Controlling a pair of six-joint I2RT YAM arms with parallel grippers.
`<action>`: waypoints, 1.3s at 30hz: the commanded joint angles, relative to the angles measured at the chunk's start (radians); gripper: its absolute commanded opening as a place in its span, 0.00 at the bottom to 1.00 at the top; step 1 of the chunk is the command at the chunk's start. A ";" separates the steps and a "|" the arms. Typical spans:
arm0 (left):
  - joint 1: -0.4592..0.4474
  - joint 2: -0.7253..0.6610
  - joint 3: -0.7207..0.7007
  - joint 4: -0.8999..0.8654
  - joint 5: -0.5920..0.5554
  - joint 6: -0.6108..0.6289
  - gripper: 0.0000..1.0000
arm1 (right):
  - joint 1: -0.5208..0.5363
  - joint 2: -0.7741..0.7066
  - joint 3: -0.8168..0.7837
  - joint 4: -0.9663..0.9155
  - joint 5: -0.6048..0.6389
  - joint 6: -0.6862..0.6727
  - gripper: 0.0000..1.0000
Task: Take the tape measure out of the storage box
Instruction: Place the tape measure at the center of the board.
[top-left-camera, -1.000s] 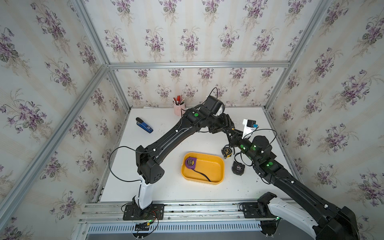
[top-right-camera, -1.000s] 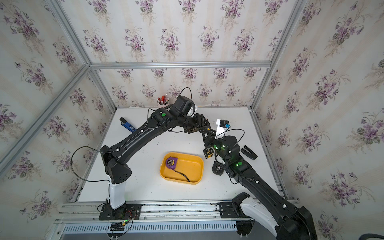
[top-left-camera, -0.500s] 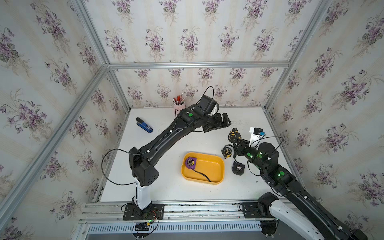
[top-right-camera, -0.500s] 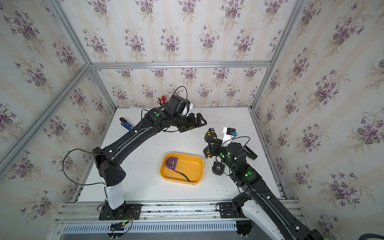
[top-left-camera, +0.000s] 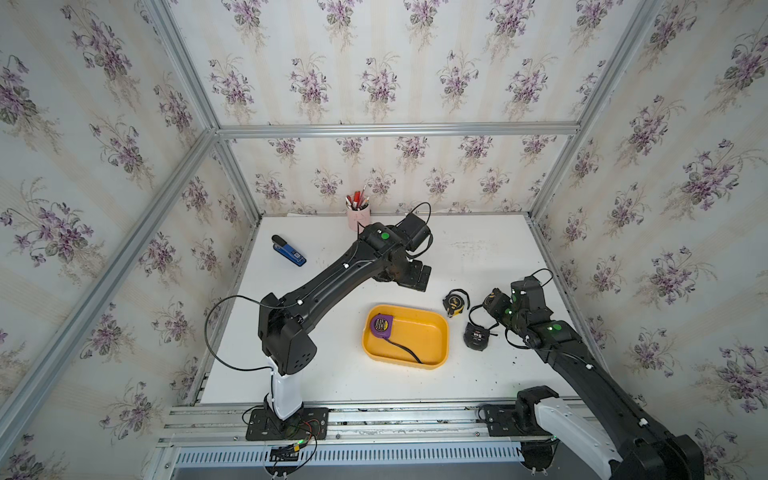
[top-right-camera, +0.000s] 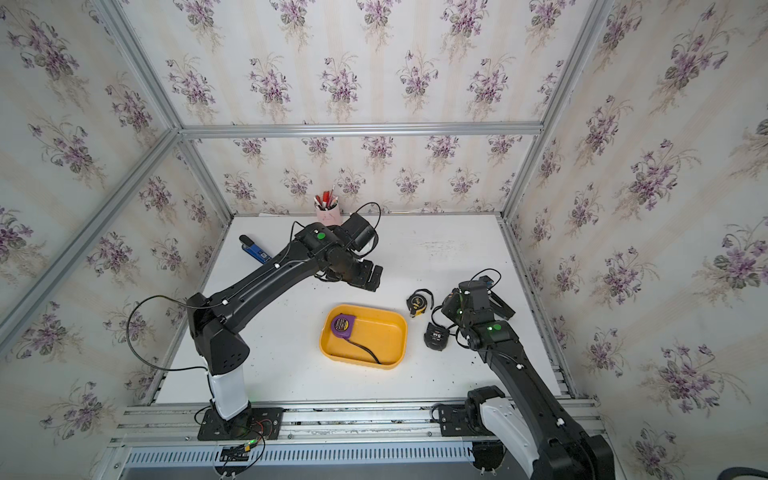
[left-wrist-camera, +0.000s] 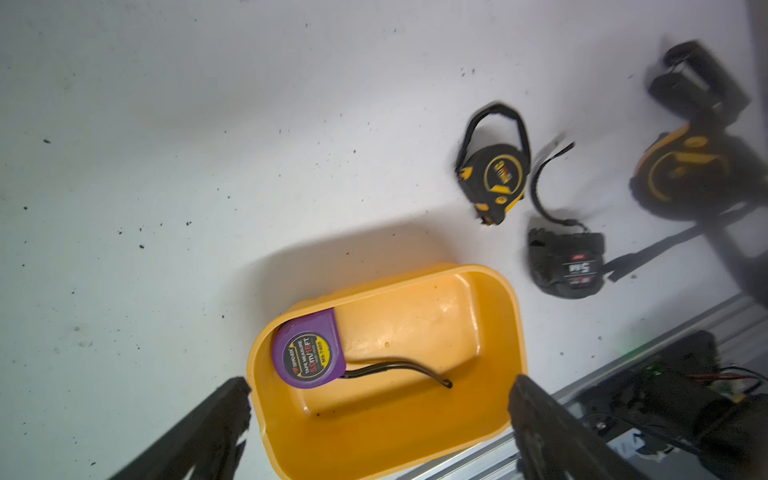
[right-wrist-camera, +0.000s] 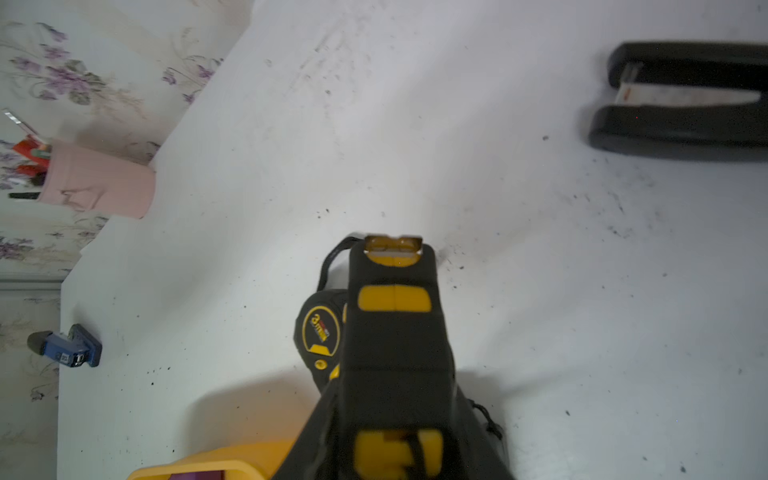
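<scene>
Nearest the arm bases, the storage box (top-left-camera: 424, 332) holds the purple tape measure (top-left-camera: 382, 325) in its far left corner, black strap trailing across the tray floor; that one is not yet out. Just right of the box the black tape measure (top-left-camera: 478, 336) lies on the table; a little beyond it lies the small yellow tape measure (top-left-camera: 456, 302). Above them the right gripper (top-left-camera: 492, 301) is clamped on the larger yellow-and-black tape measure (right-wrist-camera: 395, 332), clear of the table. A second ago both grippers met further back; since then the right has drawn back with its load. The left gripper (top-left-camera: 419, 276), half closed then, now stands fully spread and empty just beyond the box. The hand-off looks done, so the left seems free for the purple one. Farthest are the blue stapler (top-left-camera: 289, 250) and pen cup (top-left-camera: 358, 216).
</scene>
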 joint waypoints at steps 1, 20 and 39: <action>-0.006 -0.007 -0.047 -0.042 -0.005 0.040 0.99 | -0.024 0.061 0.012 0.086 -0.083 0.019 0.24; -0.079 0.038 -0.174 -0.031 -0.090 0.063 0.99 | -0.074 0.303 0.022 0.169 -0.178 0.007 0.25; -0.090 0.054 -0.234 -0.005 -0.088 0.052 0.99 | -0.078 0.302 0.004 0.079 -0.156 -0.002 0.52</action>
